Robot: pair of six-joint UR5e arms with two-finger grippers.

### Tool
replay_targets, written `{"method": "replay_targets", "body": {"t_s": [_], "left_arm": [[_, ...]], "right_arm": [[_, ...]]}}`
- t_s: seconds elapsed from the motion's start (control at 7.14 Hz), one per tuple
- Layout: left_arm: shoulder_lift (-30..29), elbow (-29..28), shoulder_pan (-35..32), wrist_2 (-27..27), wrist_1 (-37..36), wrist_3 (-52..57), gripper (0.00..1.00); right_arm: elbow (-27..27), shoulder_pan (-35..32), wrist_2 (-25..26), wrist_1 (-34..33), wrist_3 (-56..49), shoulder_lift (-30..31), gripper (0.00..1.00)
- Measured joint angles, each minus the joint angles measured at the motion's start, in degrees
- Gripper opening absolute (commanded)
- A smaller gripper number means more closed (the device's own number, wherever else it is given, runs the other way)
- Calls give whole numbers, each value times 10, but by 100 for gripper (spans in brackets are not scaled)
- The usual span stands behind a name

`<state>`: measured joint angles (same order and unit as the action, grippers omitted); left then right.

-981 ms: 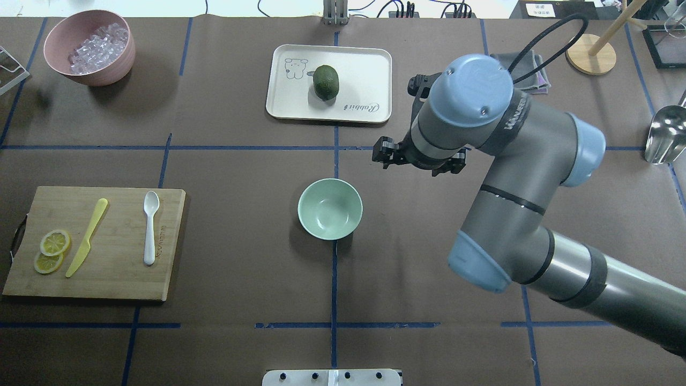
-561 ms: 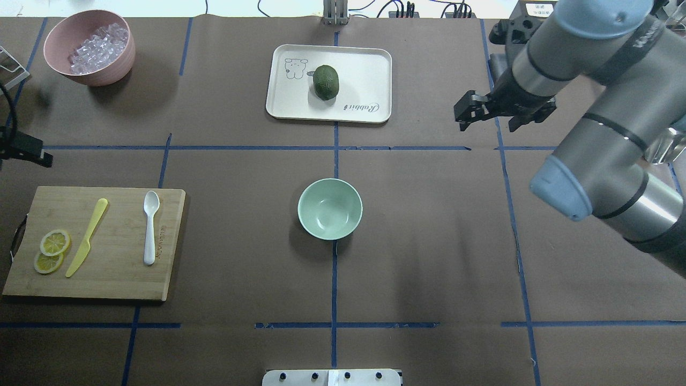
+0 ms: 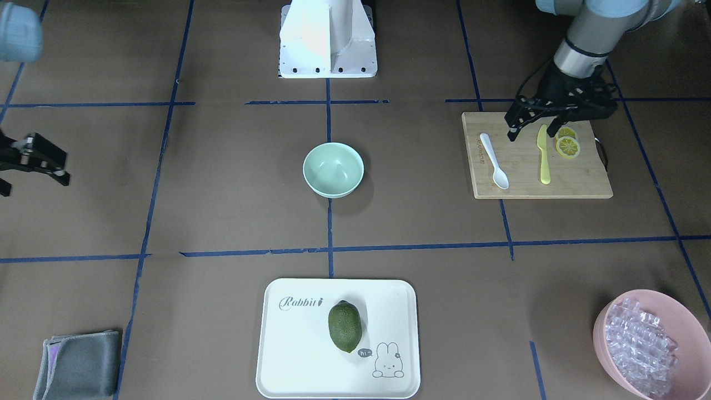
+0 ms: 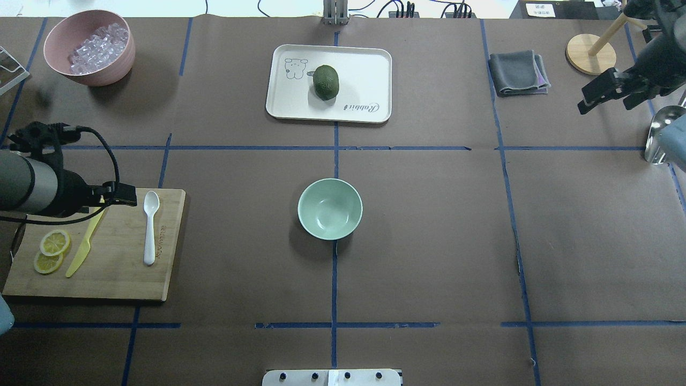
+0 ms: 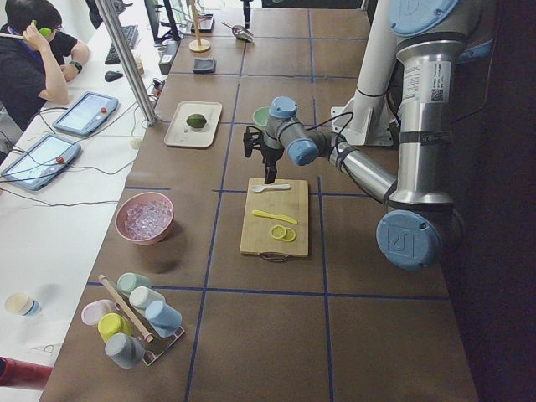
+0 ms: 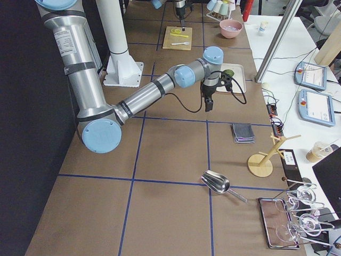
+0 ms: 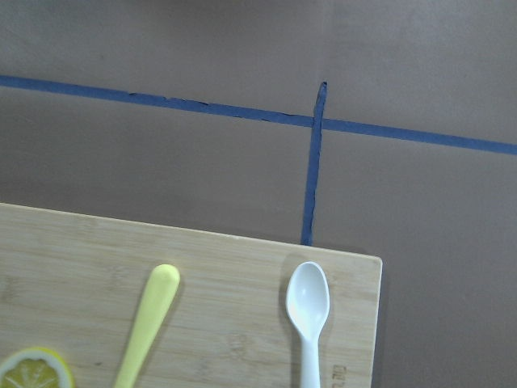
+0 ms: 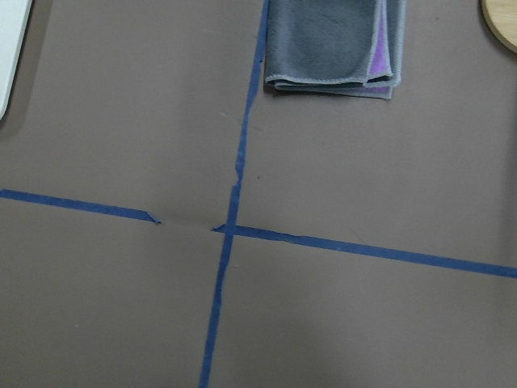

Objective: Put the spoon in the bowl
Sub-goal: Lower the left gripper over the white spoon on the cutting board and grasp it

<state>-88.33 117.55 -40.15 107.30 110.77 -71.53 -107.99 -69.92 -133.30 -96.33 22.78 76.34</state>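
The white spoon (image 4: 150, 228) lies on a wooden cutting board (image 4: 107, 279) at the left, scoop pointing away from the robot; it also shows in the front view (image 3: 493, 161) and the left wrist view (image 7: 308, 307). The mint-green bowl (image 4: 329, 209) stands empty at the table's middle, also in the front view (image 3: 333, 169). My left gripper (image 4: 111, 202) hovers open and empty over the board's far edge, between knife and spoon; it also shows in the front view (image 3: 533, 132). My right gripper (image 4: 611, 103) is open and empty at the far right.
A yellow knife (image 4: 86, 238) and lemon slices (image 4: 53, 244) share the board. A pink bowl (image 4: 53, 40) of ice sits far left. A white tray (image 4: 364, 69) holds a green fruit (image 4: 326, 81). A grey cloth (image 4: 517, 72), a wooden stand (image 4: 589, 53) and a metal scoop (image 4: 664, 134) are at the right.
My right arm has swung from beside the bowl out to the table's far right. My left arm has come in from the left to above the cutting board.
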Motion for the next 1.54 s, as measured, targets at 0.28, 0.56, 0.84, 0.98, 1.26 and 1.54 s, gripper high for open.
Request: {"method": "replay_targets", "body": {"t_s": [0.28,0.56,0.84,0.98,1.26,1.54], "left_arm": [[0,-58,52,-58,67,-42,98],[-1,-77,71,-73,81,-52,94],[-5,-79,75,-74,75,-51,92],[-6,-80,76,-74,72,-49,91],[-13,-87,78,-73,70,-48,89],[-30,-102,81,-73,69,-48,80]], "right_arm": [[4,-38,-21,0,-67,36,100],[7,-51,-33,0,-89,52,100],[7,-53,-34,0,-92,54,100],[8,-54,-34,0,-93,56,100],[8,-57,-34,0,-94,61,100],[8,-59,-34,0,-94,64,100]]}}
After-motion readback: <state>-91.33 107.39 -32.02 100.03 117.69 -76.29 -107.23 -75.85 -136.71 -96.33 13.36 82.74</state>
